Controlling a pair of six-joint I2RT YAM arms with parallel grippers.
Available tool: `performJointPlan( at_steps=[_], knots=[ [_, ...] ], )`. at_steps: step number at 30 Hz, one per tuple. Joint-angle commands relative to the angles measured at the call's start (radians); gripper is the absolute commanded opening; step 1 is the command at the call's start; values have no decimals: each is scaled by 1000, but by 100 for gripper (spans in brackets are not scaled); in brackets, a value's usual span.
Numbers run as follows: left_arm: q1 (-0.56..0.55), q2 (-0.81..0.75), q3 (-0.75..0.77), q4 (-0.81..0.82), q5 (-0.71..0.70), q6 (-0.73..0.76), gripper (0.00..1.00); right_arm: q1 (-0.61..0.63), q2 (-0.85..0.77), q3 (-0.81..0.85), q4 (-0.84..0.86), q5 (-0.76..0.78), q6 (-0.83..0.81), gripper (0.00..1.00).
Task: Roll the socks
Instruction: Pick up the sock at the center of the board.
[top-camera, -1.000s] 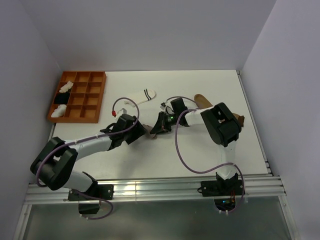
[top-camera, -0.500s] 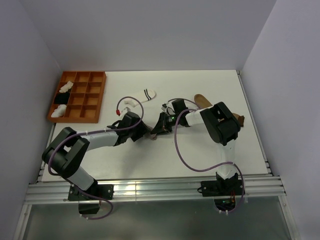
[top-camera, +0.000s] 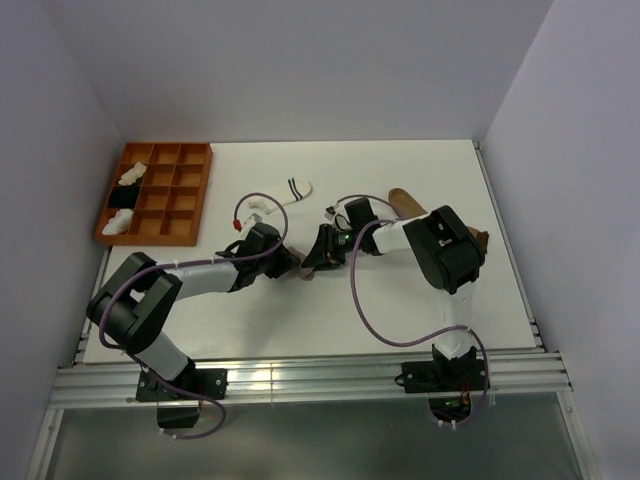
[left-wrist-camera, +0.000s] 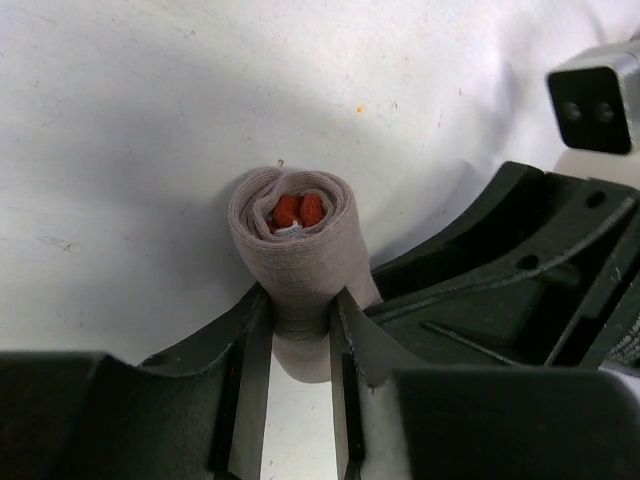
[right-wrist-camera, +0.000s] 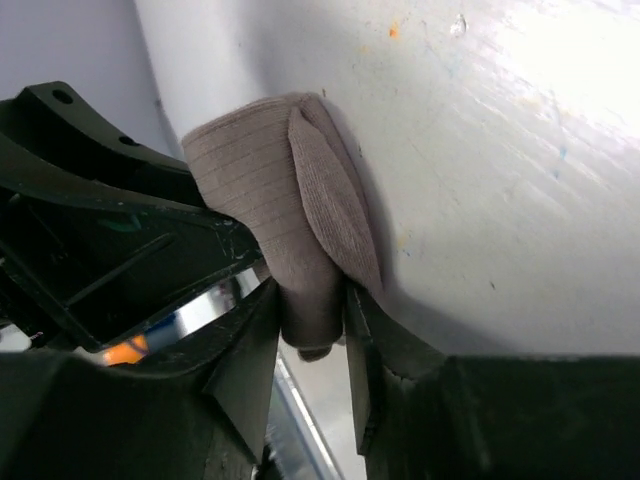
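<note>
A grey sock (left-wrist-camera: 295, 240) is wound into a tight roll with red showing at its core. It lies mid-table between both grippers (top-camera: 305, 268). My left gripper (left-wrist-camera: 300, 305) is shut on the near end of the roll, one finger on each side. My right gripper (right-wrist-camera: 308, 295) is opening to let go of the other end of the same grey sock (right-wrist-camera: 290, 220), whose loose flap hangs on the right. In the top view the left gripper (top-camera: 295, 264) and right gripper (top-camera: 314, 260) meet nose to nose. A white striped sock (top-camera: 287, 191) lies behind them. A tan-brown sock (top-camera: 402, 199) lies partly under the right arm.
An orange compartment tray (top-camera: 160, 240) stands at the back left, holding white bundles (top-camera: 131, 176) and a black bundle (top-camera: 122, 198). White walls close in the table on three sides. A metal rail (top-camera: 300, 380) runs along the near edge.
My left arm has swung in toward the roll and its jaws have come together on the grey sock. The right arm has hardly shifted.
</note>
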Motion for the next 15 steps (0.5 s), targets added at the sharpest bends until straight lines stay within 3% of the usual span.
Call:
performJointPlan(
  at_steps=[1,6,8,11,15],
  knots=[
    [1,41,-28,-72,-41,10,20,24,-92,-78,-77,171,-132,41],
    [1,53,-22,-87,-29,16,20,87,-322,-190,-27,456,-292,45],
    [1,56,-13,-96,-26,23,20,154,-414,-222,-9,645,-347,48],
    [1,55,-5,-102,-24,29,20,228,-472,-268,31,857,-438,51],
    [1,52,7,-116,-27,40,20,347,-480,-281,66,1004,-536,57]
  ],
)
